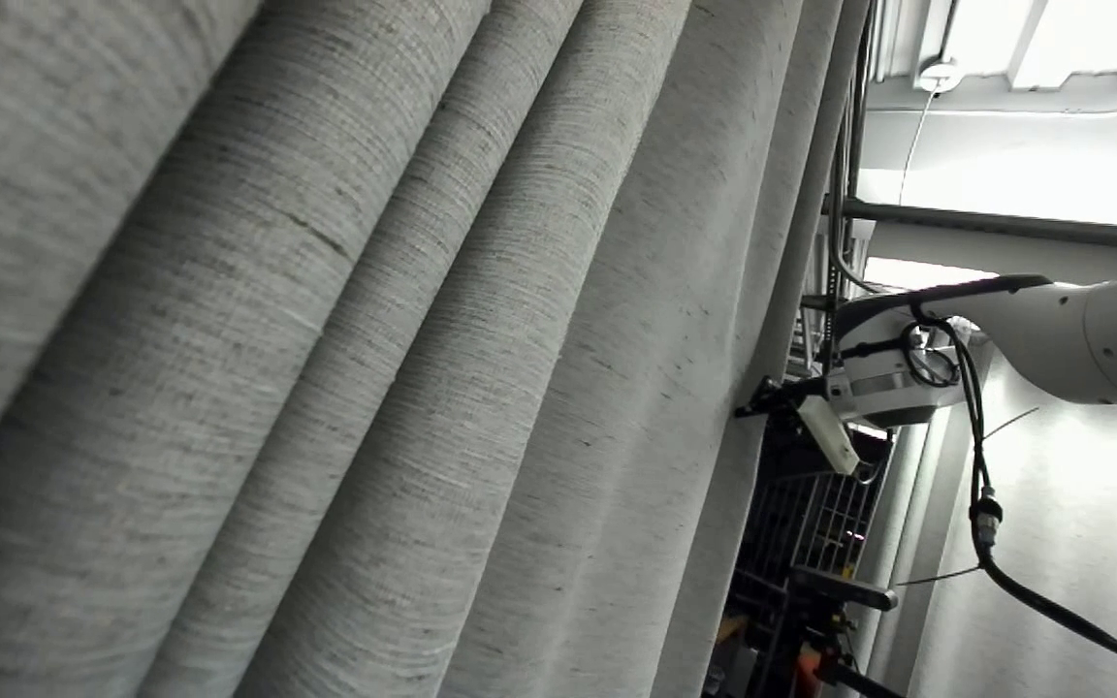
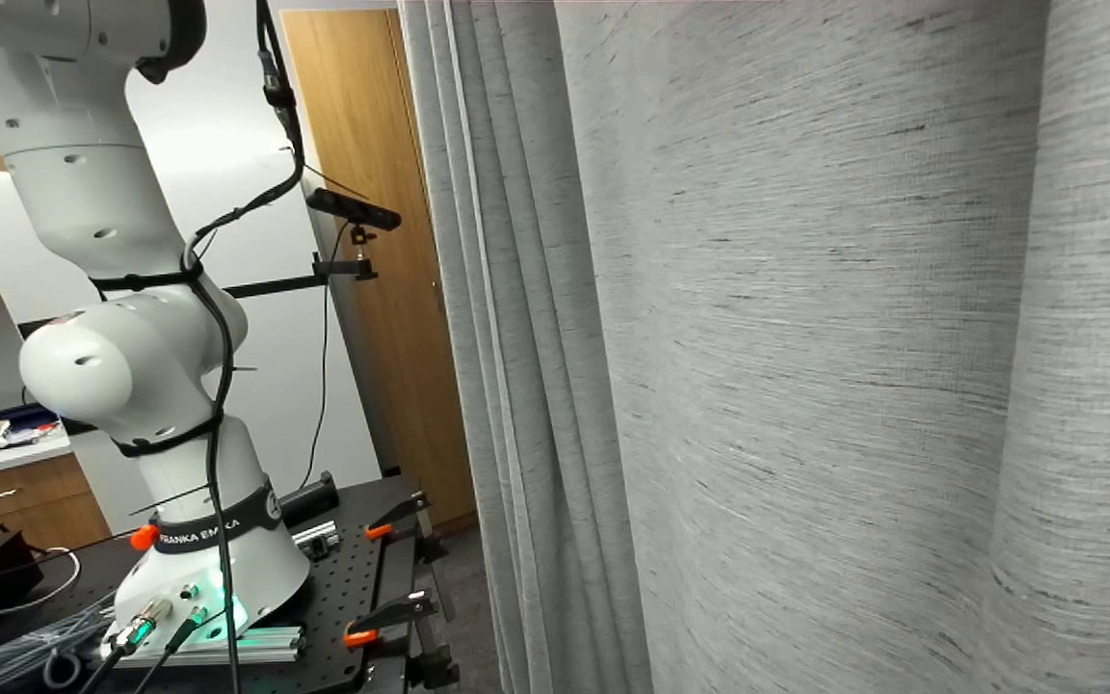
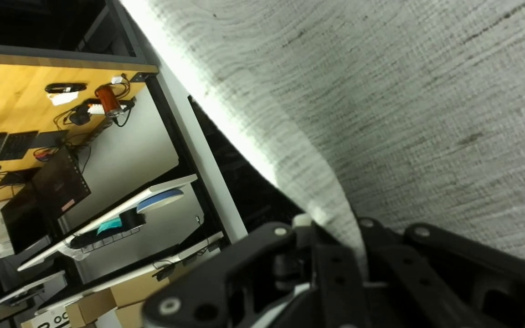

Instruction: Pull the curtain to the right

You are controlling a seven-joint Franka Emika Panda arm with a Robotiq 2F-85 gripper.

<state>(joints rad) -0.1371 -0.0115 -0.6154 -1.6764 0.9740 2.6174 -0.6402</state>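
Observation:
The curtain is a very large grey woven drape with deep folds. It fills most of both exterior views [image 1: 520, 320] [image 2: 806, 337] and the right of the wrist view [image 3: 426, 114]. In an exterior view, my gripper [image 1: 760, 397] is at the curtain's edge, at the end of the white arm. In the wrist view, the lit edge strip of the curtain runs down between the fingers of my gripper [image 3: 340, 228], which are closed on it. The fingertips' exact contact is partly hidden by dark finger links. My gripper is out of view in an exterior view, where the arm's upper part shows.
A black cable [image 1: 980, 485] hangs from the arm. A dark wire rack [image 1: 815, 504] stands behind the curtain's edge. A camera on a bracket [image 2: 355, 207] stands between arm and curtain. Clamps [image 2: 391, 617] sit on the table's edge. A wooden desk [image 3: 16, 86] with electronics lies beyond.

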